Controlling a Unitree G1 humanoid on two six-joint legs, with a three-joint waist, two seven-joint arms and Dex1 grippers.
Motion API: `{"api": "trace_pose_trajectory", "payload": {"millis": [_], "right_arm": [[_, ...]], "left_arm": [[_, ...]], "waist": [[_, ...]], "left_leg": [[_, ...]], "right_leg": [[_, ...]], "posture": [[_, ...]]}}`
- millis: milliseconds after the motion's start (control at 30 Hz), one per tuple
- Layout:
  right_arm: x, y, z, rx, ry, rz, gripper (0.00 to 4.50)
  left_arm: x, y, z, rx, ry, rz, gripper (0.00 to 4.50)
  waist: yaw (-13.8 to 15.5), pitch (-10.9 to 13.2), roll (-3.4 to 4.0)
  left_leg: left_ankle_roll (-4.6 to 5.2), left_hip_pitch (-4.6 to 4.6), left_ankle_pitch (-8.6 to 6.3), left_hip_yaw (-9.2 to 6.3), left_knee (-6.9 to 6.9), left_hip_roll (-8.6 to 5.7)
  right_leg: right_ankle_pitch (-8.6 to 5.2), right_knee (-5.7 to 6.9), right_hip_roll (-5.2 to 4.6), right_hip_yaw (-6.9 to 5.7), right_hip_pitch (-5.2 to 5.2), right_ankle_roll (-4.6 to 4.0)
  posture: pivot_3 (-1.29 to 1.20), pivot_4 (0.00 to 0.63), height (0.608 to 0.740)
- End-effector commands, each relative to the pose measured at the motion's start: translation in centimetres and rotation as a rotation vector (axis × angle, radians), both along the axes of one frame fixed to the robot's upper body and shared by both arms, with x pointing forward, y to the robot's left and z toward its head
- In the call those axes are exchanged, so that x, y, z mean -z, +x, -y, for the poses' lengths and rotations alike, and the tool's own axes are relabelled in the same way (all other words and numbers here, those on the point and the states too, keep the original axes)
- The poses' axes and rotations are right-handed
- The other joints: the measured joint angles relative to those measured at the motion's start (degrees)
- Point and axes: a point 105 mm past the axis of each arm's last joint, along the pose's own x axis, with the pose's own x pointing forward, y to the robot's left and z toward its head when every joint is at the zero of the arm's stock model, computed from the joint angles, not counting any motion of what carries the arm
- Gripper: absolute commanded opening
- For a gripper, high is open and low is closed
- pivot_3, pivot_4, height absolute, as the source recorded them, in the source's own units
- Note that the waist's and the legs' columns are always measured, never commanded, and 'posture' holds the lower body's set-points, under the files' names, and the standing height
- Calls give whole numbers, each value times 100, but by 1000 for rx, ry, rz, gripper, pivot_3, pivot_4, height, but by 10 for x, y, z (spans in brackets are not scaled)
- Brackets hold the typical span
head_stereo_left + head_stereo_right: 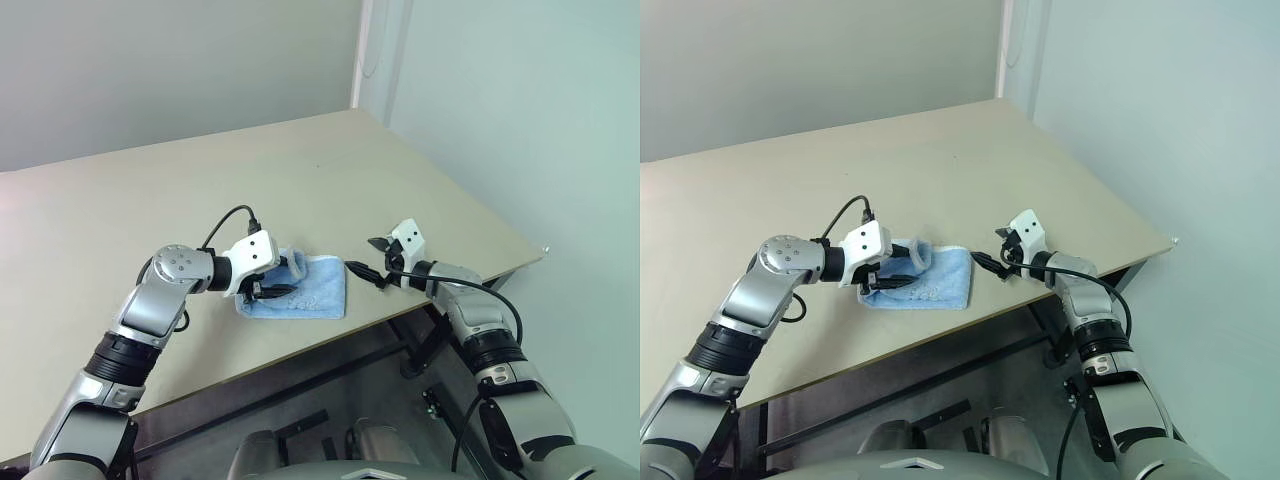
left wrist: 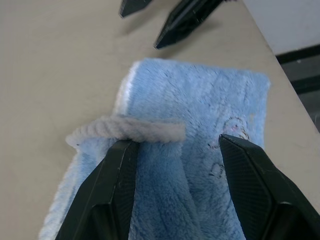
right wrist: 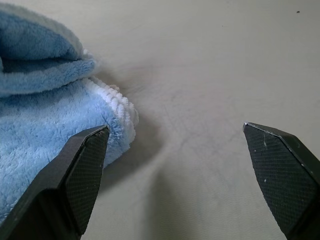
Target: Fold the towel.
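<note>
two grippers work at one small light blue towel (image 1: 300,287), which lies bunched and partly doubled over on the beige table (image 1: 200,190), close to the near edge. the left gripper (image 2: 175,150) sits low over the towel's left part with its black fingers (image 2: 107,185) spread to either side of a raised fold; a grey corner loop (image 2: 125,130) lies just past one fingertip. nothing is pinched between those fingers, so i read this gripper as let go, though one finger may be brushing the pile. the right gripper (image 1: 372,262) hovers just beside the towel's right edge, its jaws spread wide and holding nothing, with one fingertip (image 3: 87,165) near the white stitched edging (image 3: 117,105) and the other over bare table.

my judgement is that the fold is partly made and not yet tidy: the layers look uneven and the upper flap stands a little proud.

several things could go wrong from here. the raised fold may spring back or slump once the left fingers lift, because terry cloth this thick does not crease flat by itself. a finger leaving could also snag the corner loop and drag the layer open. the towel lies near the table's edge, so a sideways push from the right gripper might slide it toward the drop. a pinch that catches both layers would bunch the cloth rather than turn it over
</note>
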Motion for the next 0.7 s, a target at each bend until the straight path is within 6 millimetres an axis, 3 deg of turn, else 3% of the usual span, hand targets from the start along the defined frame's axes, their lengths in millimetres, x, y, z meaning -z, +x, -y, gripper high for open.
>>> {"api": "trace_pose_trajectory", "payload": {"millis": [33,200,367,700], "right_arm": [[-15,6,-2,-9,2,57,4500],[-14,6,-2,-10,-4,57,4500],[-14,6,-1,-12,-9,58,4500],[-13,6,0,-4,-18,58,4500]], "left_arm": [[-34,-9,-1,36,-108,-14,2696],[-38,-15,-15,36,-65,-25,2696],[-23,-7,-23,-4,18,13,2696],[11,-7,4,43,42,-5,2696]], "waist": [[-5,0,0],[-6,2,3],[5,2,3],[4,2,3]], "left_leg": [[0,-1,0,0,0,0],[0,1,0,0,-1,0],[0,1,0,0,0,-1],[0,-1,0,0,-1,-1]], "right_leg": [[0,0,0,0,-1,0],[-9,0,1,0,-1,12],[-10,-1,-2,0,1,14],[-10,-2,-1,2,0,14]], "posture": [[0,0,740],[0,0,740],[0,0,740],[0,0,740]]}}
